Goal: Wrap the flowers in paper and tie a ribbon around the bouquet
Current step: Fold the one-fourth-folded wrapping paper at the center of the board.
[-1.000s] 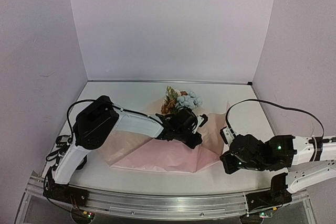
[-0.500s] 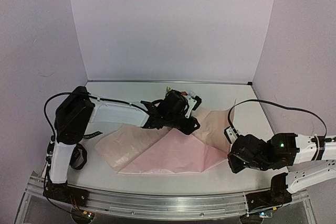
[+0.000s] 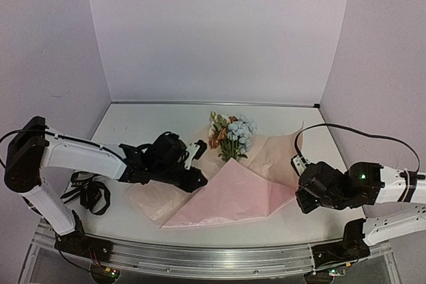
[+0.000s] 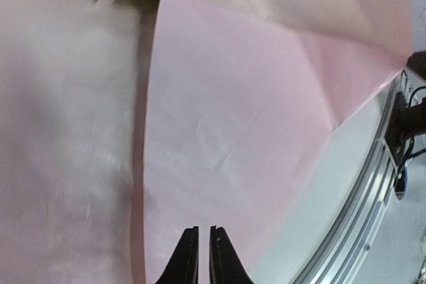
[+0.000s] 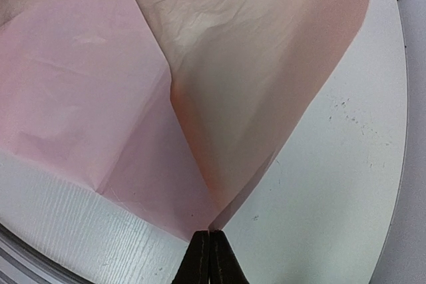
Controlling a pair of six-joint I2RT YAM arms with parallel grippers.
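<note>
Evidently we are mid-wrap. The flowers [image 3: 231, 134] lie toward the far middle of the tabletop [image 5: 333, 164], their blooms clear of the paper [image 3: 233, 194] and their stems under a flap folded up from the near side. The right-hand flap stands partly raised.

To do this fold well, we judge the right flap should be carried low across the stems to overlap the first. The left side should steady the laid flap so it does not spring open, and the blooms should stay uncovered.

The left end effector [image 4: 200, 231] hovers over the folded sheet, its jaws almost together with only a thin slit and nothing visible between them. The right end effector [image 5: 209, 237] is fully closed at the paper's near right corner. Whether it pinches that corner we cannot tell.

The stems are hidden. We cannot pick out the ribbon; dark loops by the left arm may be only cables.
</note>
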